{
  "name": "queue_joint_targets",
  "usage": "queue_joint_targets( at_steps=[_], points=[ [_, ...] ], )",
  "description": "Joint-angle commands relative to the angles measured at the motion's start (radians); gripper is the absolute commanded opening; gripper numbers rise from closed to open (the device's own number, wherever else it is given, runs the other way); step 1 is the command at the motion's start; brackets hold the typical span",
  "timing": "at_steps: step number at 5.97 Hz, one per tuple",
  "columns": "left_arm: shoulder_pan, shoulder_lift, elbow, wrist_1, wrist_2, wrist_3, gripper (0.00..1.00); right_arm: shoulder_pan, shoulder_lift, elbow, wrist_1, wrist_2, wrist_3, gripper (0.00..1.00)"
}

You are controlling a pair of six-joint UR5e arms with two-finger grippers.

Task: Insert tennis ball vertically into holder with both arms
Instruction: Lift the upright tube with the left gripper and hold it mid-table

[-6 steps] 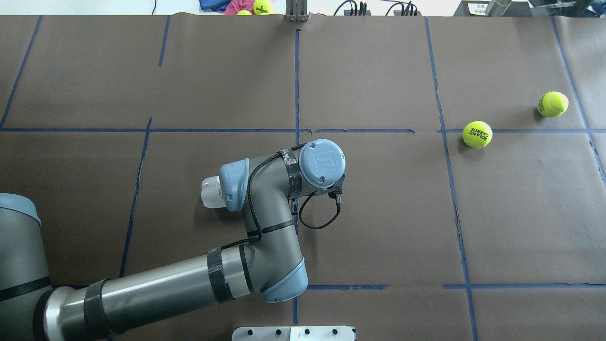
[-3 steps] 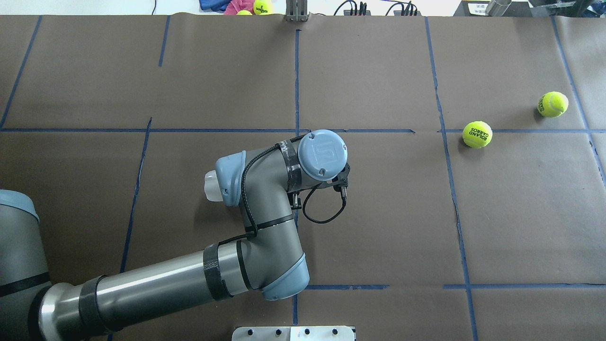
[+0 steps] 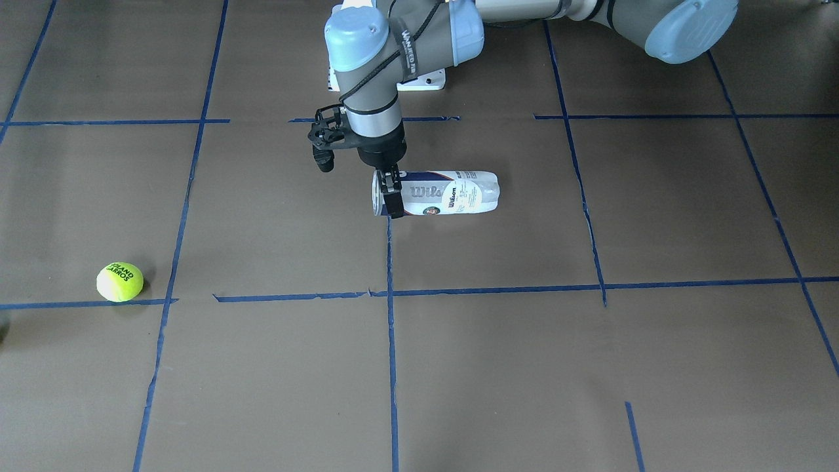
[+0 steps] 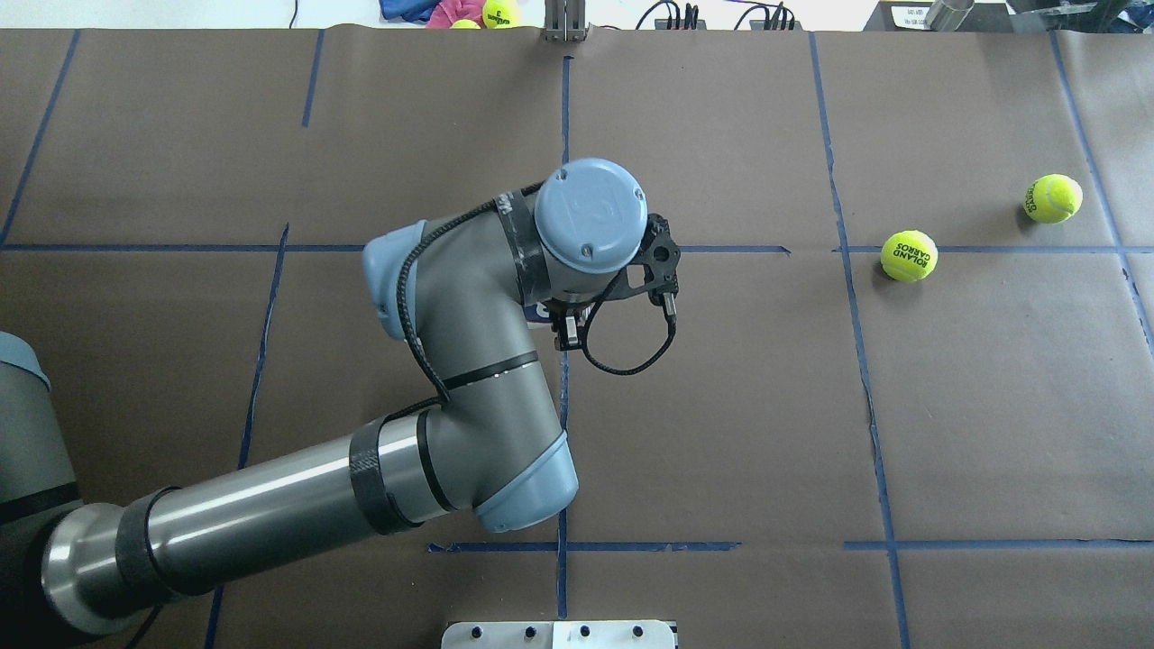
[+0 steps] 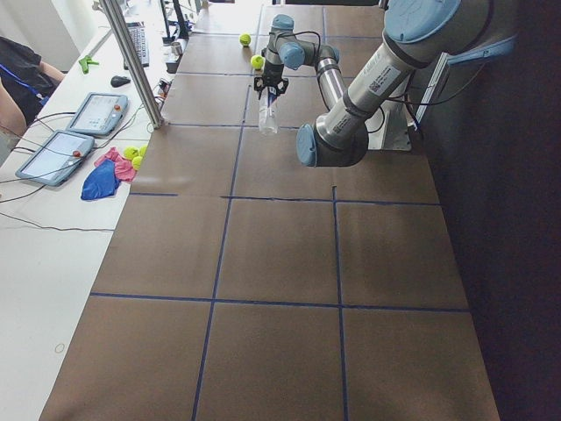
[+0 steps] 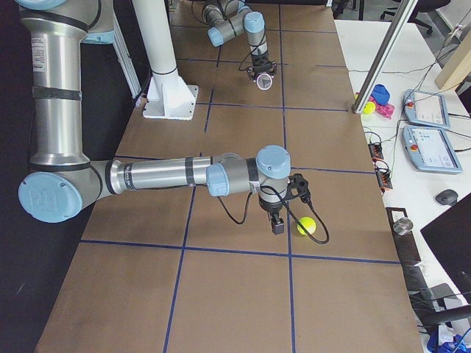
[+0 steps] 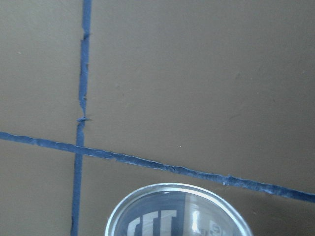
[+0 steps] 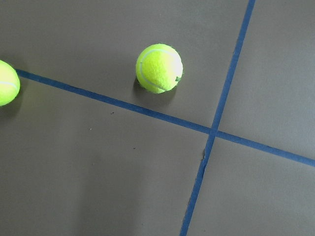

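Observation:
My left gripper (image 3: pixel 391 195) is shut on the holder (image 3: pixel 446 193), a clear Wilson can with a navy and white label. It grips near the metal-rimmed mouth and holds the can on its side. The mouth rim (image 7: pixel 177 209) fills the bottom of the left wrist view. In the overhead view the arm hides the can. The tennis ball (image 4: pixel 909 256) with ROLAND GARROS lettering lies far right on the table and also shows in the front view (image 3: pixel 120 282). My right gripper (image 6: pixel 277 225) hangs above the table near a ball (image 6: pixel 306 226). I cannot tell whether it is open.
A second yellow ball (image 4: pixel 1053 198) lies right of the lettered one. The right wrist view shows two balls (image 8: pixel 159 69) from well above. A white pedestal base (image 6: pixel 168 99) stands at the robot's side. Blue tape lines cross the brown table cover (image 4: pixel 721 406).
My left arm has risen and moved away from the robot. The can's end that showed left of the wrist is now hidden under the arm. The balls have not moved.

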Motion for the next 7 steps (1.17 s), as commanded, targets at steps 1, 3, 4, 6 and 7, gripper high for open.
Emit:
queue_joint_targets(
  at_steps=[1,3,4,6,7],
  points=[
    [-0.071,0.018,-0.028,-0.264,-0.112,-0.144,0.7,0.0,0.0,0.0,0.0,0.0,0.0,1.0],
    [-0.081,0.171,-0.03,-0.758,-0.152,-0.362,0.7,0.0,0.0,0.0,0.0,0.0,0.0,1.0],
    [-0.081,0.231,-0.028,-0.977,-0.151,-0.44,0.71,0.0,0.0,0.002,0.0,0.0,0.0,1.0],
    [-0.076,0.301,-0.001,-1.286,-0.143,-0.513,0.71,0.0,0.0,0.002,0.0,0.0,0.0,1.0],
    [-0.07,0.304,0.06,-1.427,-0.138,-0.516,0.71,0.0,0.0,0.002,0.0,0.0,0.0,1.0]
  ],
)
